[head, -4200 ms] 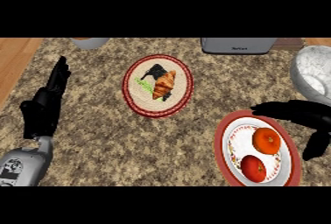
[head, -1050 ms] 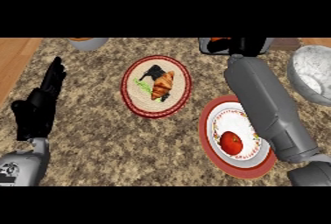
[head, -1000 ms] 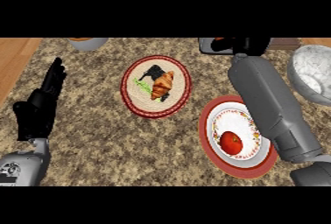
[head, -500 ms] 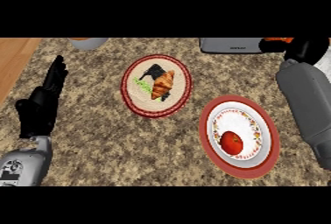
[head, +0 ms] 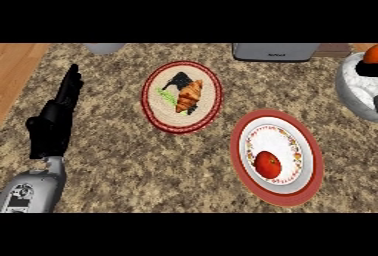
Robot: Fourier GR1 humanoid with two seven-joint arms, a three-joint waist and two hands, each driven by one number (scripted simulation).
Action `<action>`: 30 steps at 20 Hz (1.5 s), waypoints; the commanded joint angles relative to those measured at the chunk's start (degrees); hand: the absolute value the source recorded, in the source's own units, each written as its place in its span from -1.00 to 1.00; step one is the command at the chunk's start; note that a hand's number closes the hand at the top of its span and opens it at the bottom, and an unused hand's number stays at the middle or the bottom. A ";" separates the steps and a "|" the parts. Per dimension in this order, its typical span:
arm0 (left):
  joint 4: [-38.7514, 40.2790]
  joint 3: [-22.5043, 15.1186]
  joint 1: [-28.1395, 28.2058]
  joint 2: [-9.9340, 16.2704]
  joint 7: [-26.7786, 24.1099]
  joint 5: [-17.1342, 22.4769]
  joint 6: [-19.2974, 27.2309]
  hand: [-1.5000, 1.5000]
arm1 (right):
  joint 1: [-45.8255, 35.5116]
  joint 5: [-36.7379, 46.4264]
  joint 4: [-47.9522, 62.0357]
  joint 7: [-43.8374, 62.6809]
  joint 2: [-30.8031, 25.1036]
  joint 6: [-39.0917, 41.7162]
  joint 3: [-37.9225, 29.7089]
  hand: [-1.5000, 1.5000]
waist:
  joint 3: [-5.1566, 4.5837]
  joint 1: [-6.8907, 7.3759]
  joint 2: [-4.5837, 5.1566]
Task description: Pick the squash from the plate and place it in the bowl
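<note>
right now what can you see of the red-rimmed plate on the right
The plate looks like glazed ceramic: a broad red outer rim around a white centre with a thin ring of small coloured patterns. It lies flat on the speckled stone counter, right of the woven plate with the croissant and below-left of the grey bowl at the right edge. One round red-orange piece of food sits on its lower left part. Nothing else touches it.
</note>
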 commanded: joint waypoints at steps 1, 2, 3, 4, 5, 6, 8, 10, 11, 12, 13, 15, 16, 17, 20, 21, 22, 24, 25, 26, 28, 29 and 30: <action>-0.11 -0.27 0.99 -0.19 -1.54 0.47 -1.15 0.00 | 1.49 1.65 7.55 -2.58 -3.79 -2.13 -0.93 1.00 | 0.04 0.79 0.29; 1.77 -0.72 0.86 -0.67 -2.53 -1.09 -0.07 0.00 | 2.74 2.39 8.25 -3.15 -3.73 -3.79 -0.59 1.00 | 0.04 0.47 0.30; -0.13 0.42 0.04 0.31 -0.65 0.91 -1.72 0.00 | 0.44 1.86 10.82 -3.29 -4.53 -3.49 -1.68 1.00 | 0.09 1.30 0.43; -2.80 0.38 2.36 0.75 -0.64 1.52 -2.29 0.00 | 1.87 2.41 11.54 -3.74 -6.38 -3.78 -1.60 1.00 | 0.14 1.95 0.51; 1.27 -0.59 0.20 -0.74 -1.50 -0.89 -0.48 0.00 | 1.07 1.29 12.02 -5.29 -6.48 -2.52 -2.40 1.00 | 0.10 0.83 0.39; 1.71 1.64 -1.81 1.04 -1.33 1.43 -2.42 0.00 | 1.51 1.25 12.90 -5.65 -6.71 -4.12 -2.86 1.00 | 0.15 1.21 0.66; -2.19 -1.01 -0.36 -0.64 1.84 -0.11 -1.23 0.00 | 3.26 -0.57 13.76 -8.20 -6.91 -4.41 -4.61 1.00 | 0.30 1.96 0.74; 1.21 -0.12 -1.08 -0.77 -1.62 0.13 -1.19 0.00 | 2.44 -5.68 12.53 -9.75 -6.42 -2.11 -8.89 1.00 | 0.35 1.55 0.98; 1.40 0.23 -1.56 -1.12 -1.07 0.34 -0.73 0.00 | 5.20 -7.87 12.49 -12.27 -5.76 -1.08 -10.59 1.00 | 0.46 1.06 1.05; -0.62 -1.15 -1.04 -1.17 -0.35 -0.83 -0.64 0.00 | 3.48 -8.56 13.24 -12.29 -7.18 3.30 -11.09 -1.00 | 0.43 1.60 0.83; -0.28 1.78 -0.49 1.56 -0.17 1.88 -3.16 0.00 | 4.70 -10.03 12.53 -15.00 -7.56 3.81 -12.37 -1.00 | 0.49 1.90 0.93; 1.44 -0.51 -0.57 -1.18 -2.02 -0.36 -0.93 0.00 | 4.03 -12.92 11.52 -18.28 -7.26 6.67 -14.72 -1.00 | 0.58 1.49 1.26; 0.94 0.87 0.11 0.59 -1.43 0.62 -2.26 0.00 | 5.70 -14.30 10.74 -21.95 -6.11 6.26 -15.82 -1.00 | 0.55 1.54 0.96; -0.01 1.04 -0.89 0.38 -0.43 0.81 -1.94 0.00 | 6.84 -15.24 10.62 -24.53 -5.88 6.95 -16.62 -1.00 | 0.58 1.48 0.92; 1.23 -0.65 -1.49 -1.15 -0.28 -0.33 -1.33 0.00 | 4.87 -17.96 9.68 -28.34 -6.53 8.73 -19.14 -1.00 | 0.54 1.81 1.09; 1.86 0.17 -1.25 -1.35 -1.27 -0.09 -0.76 0.00 | 5.91 -19.27 9.61 -30.67 -6.19 8.89 -20.38 -1.00 | 0.50 1.62 1.08; 1.96 0.52 -3.22 -0.31 -0.27 -0.52 -1.11 0.00 | 6.49 -20.47 8.37 -33.76 -6.07 8.11 -21.52 -1.00 | 0.50 1.05 0.92; 1.60 0.35 -1.48 -0.91 -1.35 -0.14 -1.12 0.00 | 7.67 -22.98 8.45 -37.20 -5.78 7.80 -24.13 -1.00 | 0.46 1.34 0.89; 2.54 0.08 -2.69 -1.27 -0.60 -0.69 -0.80 0.00 | 6.13 -22.93 9.70 -36.21 -6.14 7.69 -24.26 -1.00 | 0.35 1.31 0.79; 1.60 0.53 -1.02 -0.51 -1.58 -0.03 -1.63 0.00 | 8.83 -25.10 8.74 -39.98 -5.29 6.71 -26.48 -1.00 | 0.42 1.30 0.76; 2.01 1.38 -2.61 0.01 0.14 0.65 -2.26 0.00 | 7.60 -26.71 9.53 -40.17 -8.13 10.64 -27.93 -1.00 | 0.32 0.90 0.54; 1.30 1.12 -1.79 -0.75 -0.39 -0.32 -0.92 0.00 | 7.76 -27.42 9.76 -41.23 -8.11 11.09 -28.48 -1.00 | 0.25 0.73 0.30; 2.62 1.59 -0.22 -0.10 -2.25 0.76 -2.55 0.00 | 10.05 -29.51 9.31 -43.38 -8.50 13.74 -30.17 -1.00 | 0.19 0.07 0.11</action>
